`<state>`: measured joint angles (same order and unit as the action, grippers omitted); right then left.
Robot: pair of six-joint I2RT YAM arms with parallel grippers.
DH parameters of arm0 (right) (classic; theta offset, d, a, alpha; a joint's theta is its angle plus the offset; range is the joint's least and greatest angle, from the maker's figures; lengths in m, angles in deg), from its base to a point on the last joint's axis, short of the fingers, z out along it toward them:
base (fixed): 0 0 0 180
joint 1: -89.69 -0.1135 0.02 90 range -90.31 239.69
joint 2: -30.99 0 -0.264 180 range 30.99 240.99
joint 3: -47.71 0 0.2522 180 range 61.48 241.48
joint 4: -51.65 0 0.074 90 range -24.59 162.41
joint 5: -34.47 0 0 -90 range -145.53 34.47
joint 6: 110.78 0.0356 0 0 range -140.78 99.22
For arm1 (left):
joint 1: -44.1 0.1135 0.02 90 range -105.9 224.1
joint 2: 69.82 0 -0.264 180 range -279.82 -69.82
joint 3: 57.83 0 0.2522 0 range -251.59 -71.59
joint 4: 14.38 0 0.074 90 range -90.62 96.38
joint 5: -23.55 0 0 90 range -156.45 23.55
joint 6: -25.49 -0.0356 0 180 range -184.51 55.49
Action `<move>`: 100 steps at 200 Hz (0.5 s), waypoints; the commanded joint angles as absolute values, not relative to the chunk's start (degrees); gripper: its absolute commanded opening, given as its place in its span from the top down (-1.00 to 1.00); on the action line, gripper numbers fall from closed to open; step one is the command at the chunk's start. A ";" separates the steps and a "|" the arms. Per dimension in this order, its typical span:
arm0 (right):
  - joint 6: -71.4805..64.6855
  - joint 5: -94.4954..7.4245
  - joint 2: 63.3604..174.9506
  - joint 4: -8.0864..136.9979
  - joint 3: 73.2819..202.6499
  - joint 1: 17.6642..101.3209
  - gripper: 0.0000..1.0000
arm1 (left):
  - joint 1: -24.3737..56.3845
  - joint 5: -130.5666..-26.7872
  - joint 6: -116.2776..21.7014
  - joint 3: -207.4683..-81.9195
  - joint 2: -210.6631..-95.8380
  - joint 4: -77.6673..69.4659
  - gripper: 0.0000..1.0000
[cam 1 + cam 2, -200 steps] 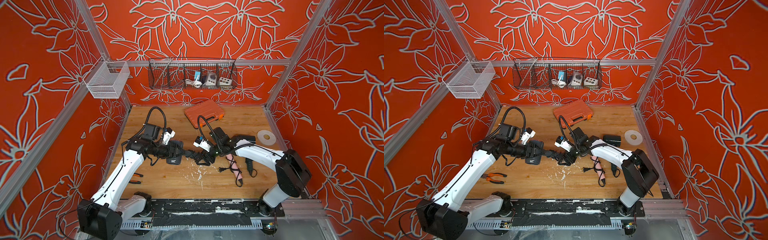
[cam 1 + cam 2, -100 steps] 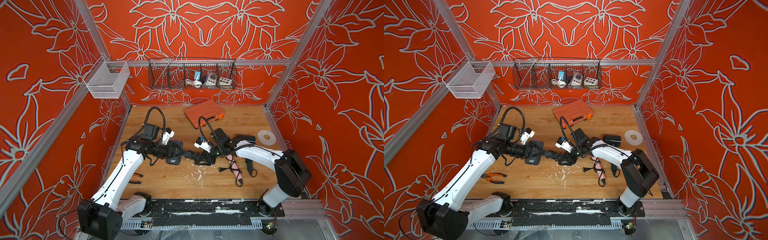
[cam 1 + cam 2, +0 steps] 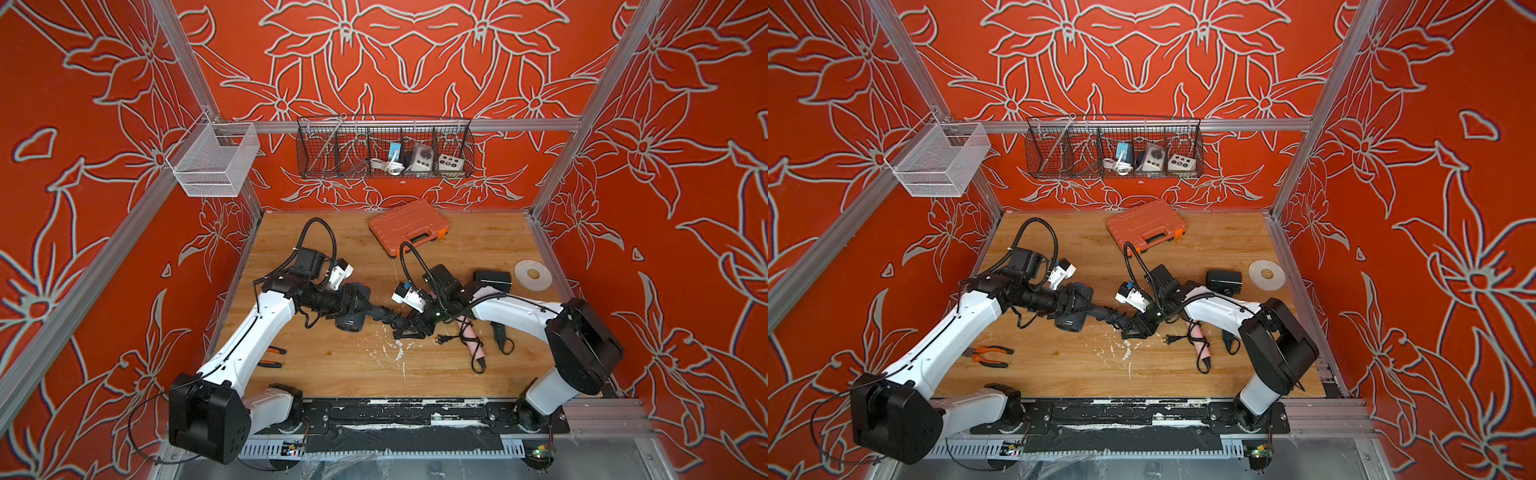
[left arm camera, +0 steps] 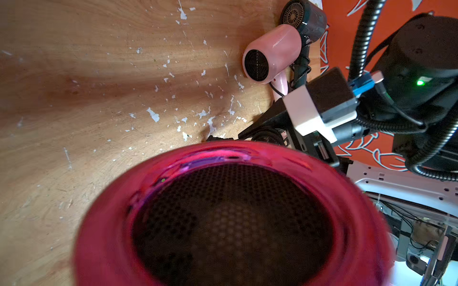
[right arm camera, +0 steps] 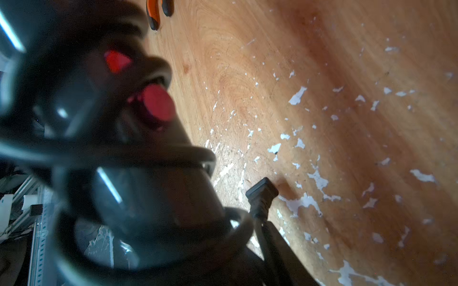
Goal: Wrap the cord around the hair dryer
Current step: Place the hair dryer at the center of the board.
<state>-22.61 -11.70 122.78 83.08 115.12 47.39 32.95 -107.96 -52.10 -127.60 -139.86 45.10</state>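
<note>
1. Orange-handled pliers (image 3: 988, 355) lie near the left edge of the wooden table (image 3: 332, 365).
2. At mid-table the left gripper (image 3: 354, 300) clamps the dark hair dryer (image 3: 348, 324) by its barrel.
3. Its cord (image 3: 388, 318) coils around the handle, which points right.
4. At the handle's end sits the right gripper (image 3: 410, 330); whether it grips anything I cannot tell.
5. Just right lies a pink hair dryer (image 4: 272, 53).

White-shelled arms (image 3: 253, 332), black joints (image 3: 582, 349), ribbed black cable hoses (image 3: 320, 232), white camera mounts (image 3: 409, 295), green light (image 4: 420, 82), small screw holes (image 4: 396, 178)
</note>
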 commanded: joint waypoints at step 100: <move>-4.05 -12.04 124.29 75.65 112.85 46.57 1.00 | 32.41 -96.50 -46.59 -123.01 -143.98 24.24 -0.92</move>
